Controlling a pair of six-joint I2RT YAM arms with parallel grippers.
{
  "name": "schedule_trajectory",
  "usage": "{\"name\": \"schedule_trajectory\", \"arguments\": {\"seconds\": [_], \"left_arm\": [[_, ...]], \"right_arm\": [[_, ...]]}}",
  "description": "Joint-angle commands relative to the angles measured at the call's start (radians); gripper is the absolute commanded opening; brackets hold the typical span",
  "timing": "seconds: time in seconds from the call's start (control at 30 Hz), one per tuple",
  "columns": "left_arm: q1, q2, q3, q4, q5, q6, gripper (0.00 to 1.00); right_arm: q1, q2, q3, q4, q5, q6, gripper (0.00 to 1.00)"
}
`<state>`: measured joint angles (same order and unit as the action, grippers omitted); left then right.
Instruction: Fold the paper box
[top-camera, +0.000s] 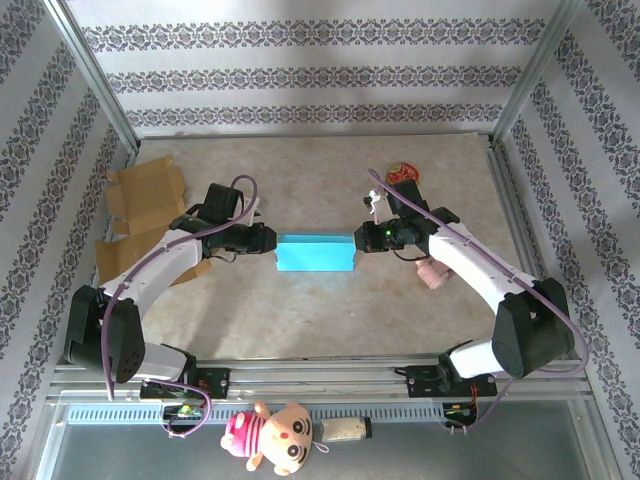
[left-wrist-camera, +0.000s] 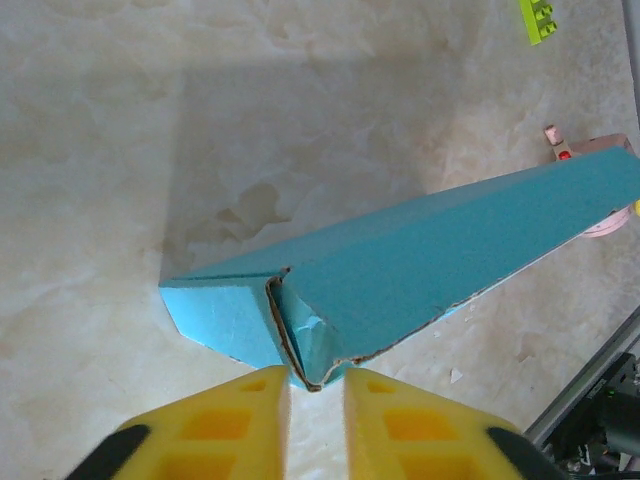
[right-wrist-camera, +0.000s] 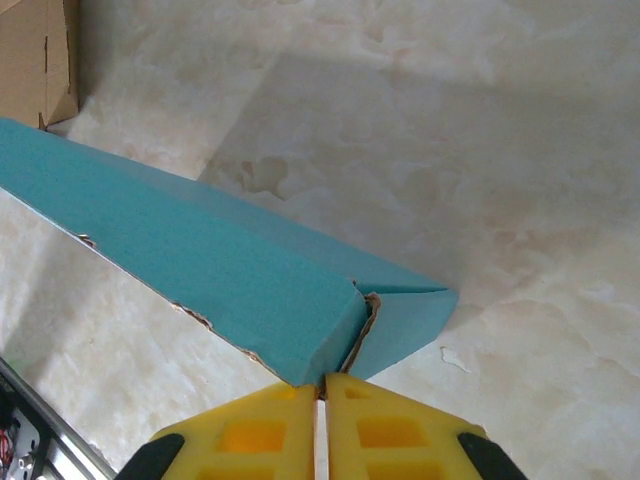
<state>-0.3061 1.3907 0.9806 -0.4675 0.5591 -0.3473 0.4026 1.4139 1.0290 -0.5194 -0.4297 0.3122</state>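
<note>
The blue paper box (top-camera: 315, 253) lies folded into a long flat wedge at the table's middle, between my two grippers. My left gripper (top-camera: 272, 243) sits at its left end. In the left wrist view the yellow fingers (left-wrist-camera: 250, 410) stand apart, and the box's (left-wrist-camera: 450, 240) torn folded corner just dips into the gap of that gripper (left-wrist-camera: 317, 378). My right gripper (top-camera: 358, 240) is at the box's right end. In the right wrist view that gripper (right-wrist-camera: 321, 382) is pinched on the box's (right-wrist-camera: 200, 260) end corner, where a flap overlaps.
Brown cardboard pieces (top-camera: 145, 195) lie at the left, also seen as cardboard (right-wrist-camera: 35, 60) in the right wrist view. A pink toy (top-camera: 432, 272) and a red item (top-camera: 403, 174) sit beside the right arm. A green brick (left-wrist-camera: 538, 18) lies farther off. A plush doll (top-camera: 275, 438) rests below the rail.
</note>
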Motion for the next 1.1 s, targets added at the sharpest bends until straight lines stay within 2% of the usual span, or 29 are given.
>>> {"name": "schedule_trajectory", "arguments": {"seconds": [0.0, 0.27, 0.43, 0.53, 0.6, 0.67, 0.77, 0.97, 1.07], "left_arm": [[-0.011, -0.047, -0.004, -0.032, -0.025, -0.014, 0.26], [-0.01, -0.124, -0.023, 0.025, 0.009, -0.029, 0.3], [-0.011, -0.143, -0.022, 0.029, -0.011, -0.05, 0.31], [-0.01, -0.156, -0.011, 0.035, -0.094, -0.125, 0.33], [-0.01, -0.158, -0.016, 0.069, -0.161, -0.227, 0.37], [-0.01, -0.141, -0.031, 0.133, -0.172, -0.348, 0.37], [-0.011, -0.076, -0.008, 0.164, -0.133, -0.444, 0.39], [-0.011, 0.018, 0.032, 0.193, -0.047, -0.482, 0.39], [-0.01, 0.036, 0.032, 0.209, -0.027, -0.486, 0.36]], "right_arm": [[0.01, -0.027, -0.01, -0.019, 0.025, 0.004, 0.11], [0.01, -0.039, 0.006, -0.028, 0.021, 0.009, 0.15], [0.01, -0.05, 0.007, -0.03, 0.025, 0.003, 0.15], [0.009, -0.046, 0.005, -0.031, 0.022, -0.001, 0.15], [0.01, -0.043, 0.003, -0.03, 0.021, -0.002, 0.14], [0.01, -0.038, 0.003, -0.026, 0.019, -0.004, 0.13], [0.01, -0.032, 0.001, -0.021, 0.014, -0.007, 0.12], [0.009, -0.019, -0.012, -0.013, 0.014, -0.013, 0.11], [0.009, -0.019, -0.02, -0.009, 0.013, -0.011, 0.1]]}}
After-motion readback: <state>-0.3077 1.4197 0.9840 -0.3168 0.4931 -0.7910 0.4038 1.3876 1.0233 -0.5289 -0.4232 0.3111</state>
